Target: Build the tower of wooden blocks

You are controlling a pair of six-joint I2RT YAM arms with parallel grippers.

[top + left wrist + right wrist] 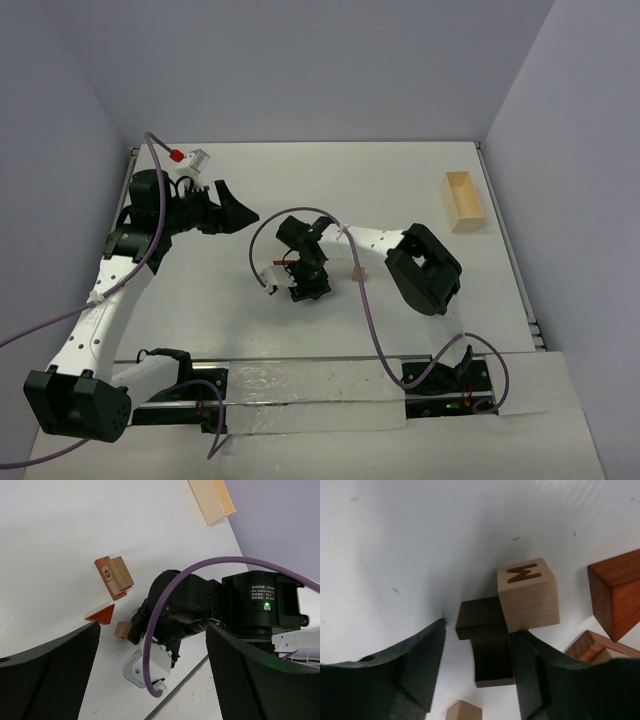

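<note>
Inside parted right pincer point(476, 647): dark block point(487, 645) against tan cube point(527, 600); left pincer point(153, 627) apart.

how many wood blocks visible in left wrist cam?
5: reddish-brown block, lettered tan cube and brown block on it, red wedge, small tan cube next to it. More may hide behind the right arm.

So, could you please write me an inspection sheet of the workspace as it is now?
Surface: white table, a few small marks.
Job's things: dark block, lettered tan cube beside it, red wedge; some blocks already stacked on a reddish-brown block.
Clutter: pale open box at the far right, apart from the blocks.
Grippers: right gripper open, jaws astride the dark block; left gripper open, holding nothing.
Cables: purple cables loop along both arms.
Surroundings: plain pale walls on three sides.
</note>
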